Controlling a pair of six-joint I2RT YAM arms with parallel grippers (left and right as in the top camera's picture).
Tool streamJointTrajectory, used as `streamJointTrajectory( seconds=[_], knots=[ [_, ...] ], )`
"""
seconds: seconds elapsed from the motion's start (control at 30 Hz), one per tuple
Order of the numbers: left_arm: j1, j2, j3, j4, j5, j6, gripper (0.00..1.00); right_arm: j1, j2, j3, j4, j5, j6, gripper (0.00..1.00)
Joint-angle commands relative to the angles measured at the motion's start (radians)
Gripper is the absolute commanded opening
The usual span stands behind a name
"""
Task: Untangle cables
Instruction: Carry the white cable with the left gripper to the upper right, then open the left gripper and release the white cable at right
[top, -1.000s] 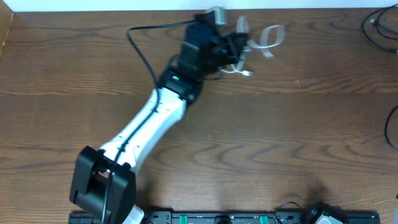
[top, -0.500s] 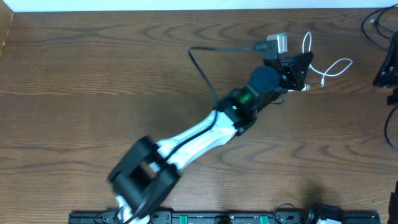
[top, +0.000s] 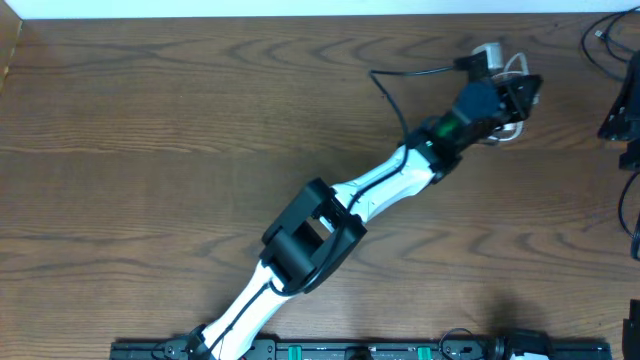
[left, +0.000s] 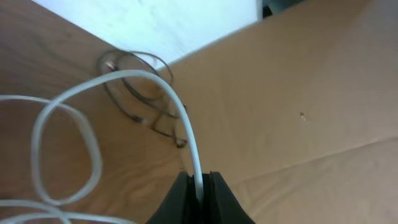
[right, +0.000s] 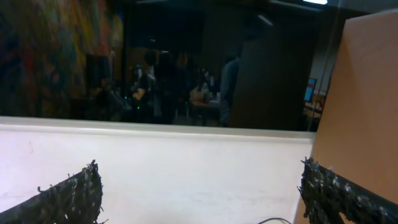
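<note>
The left gripper (left: 198, 182) is clenched on the white cable (left: 180, 112), which is pinched between the fingertips with no gap showing. From the jaws the cable runs straight ahead along the finger axis, then arcs over to the left of the wrist view and falls into two or three loose loops above the tabletop (left: 37, 50). The overhead view places this grasp at the far right of the tabletop, with the left arm stretched out towards it and the white loops bunched close around the gripper. The black cable (left: 142, 93) lies ahead of the gripper, coiled flat on the tabletop near its far edge and just beside a cardboard wall (left: 298, 74). The white arc crosses in front of the coil; contact between the two cannot be determined, but they appear separate. Judged from this layout, the white cable's long axis points at the coil, so it should be set down well short of it. The right gripper (right: 202, 193) is released, fingers wide apart, nothing between them, aimed away from the tabletop.
</note>
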Motion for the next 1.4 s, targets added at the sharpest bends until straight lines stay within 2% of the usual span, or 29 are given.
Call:
streamJointTrajectory(
  seconds=[0.0, 0.13, 0.43, 0.53, 0.63, 0.7, 0.73, 0.83, 0.9, 0.93, 0.97, 1.03, 1.07, 1.37],
  knots=[
    [-0.03, 0.019, 0.057, -0.036, 0.016, 0.012, 0.08, 0.029, -0.007, -0.004, -0.002, 0.043, -0.031, 0.99],
    [-0.06, 0.023, 0.057, -0.109, -0.059, 0.026, 0.08, 0.045, -0.007, -0.004, -0.003, 0.043, -0.045, 0.99],
    [-0.075, 0.09, 0.057, -0.099, -0.151, 0.029, 0.08, 0.045, -0.007, -0.004, -0.005, 0.043, -0.044, 0.99],
    [-0.071, 0.108, 0.057, -0.049, -0.205, 0.029, 0.09, 0.045, -0.007, -0.004, -0.006, 0.043, -0.044, 0.99],
    [-0.07, 0.113, 0.057, -0.012, -0.267, 0.029, 0.37, 0.045, -0.007, -0.004, -0.006, 0.043, -0.045, 0.99],
    [-0.07, 0.113, 0.057, -0.013, -0.287, 0.029, 0.52, 0.045, -0.007, -0.004, -0.007, 0.043, -0.045, 0.99],
    [-0.07, 0.114, 0.056, -0.03, -0.287, 0.029, 0.67, 0.045, -0.007, -0.004, -0.009, 0.043, -0.045, 0.99],
    [-0.07, 0.113, 0.056, -0.171, -0.273, 0.05, 0.74, 0.045, -0.007, -0.004, -0.009, 0.043, -0.044, 0.99],
    [-0.067, 0.113, 0.056, -0.258, -0.224, 0.129, 0.76, 0.045, -0.007, -0.004, -0.01, 0.043, -0.044, 0.99],
    [-0.064, 0.113, 0.057, -0.295, -0.172, 0.204, 0.82, 0.045, -0.007, -0.004, -0.01, 0.043, -0.045, 0.99],
    [-0.061, 0.113, 0.057, -0.318, -0.119, 0.278, 0.93, 0.045, -0.007, -0.004, -0.011, 0.043, -0.044, 0.99],
    [-0.052, 0.112, 0.057, -0.36, -0.002, 0.422, 0.93, 0.045, -0.007, -0.004, -0.014, 0.043, -0.044, 0.99],
    [-0.048, 0.11, 0.057, -0.38, 0.023, 0.455, 0.94, 0.045, -0.007, -0.004, -0.016, 0.043, -0.045, 0.99],
    [0.013, 0.0, 0.06, -0.623, 0.047, 0.621, 0.94, 0.045, -0.007, -0.004, -0.017, 0.043, -0.045, 0.99]
  ],
)
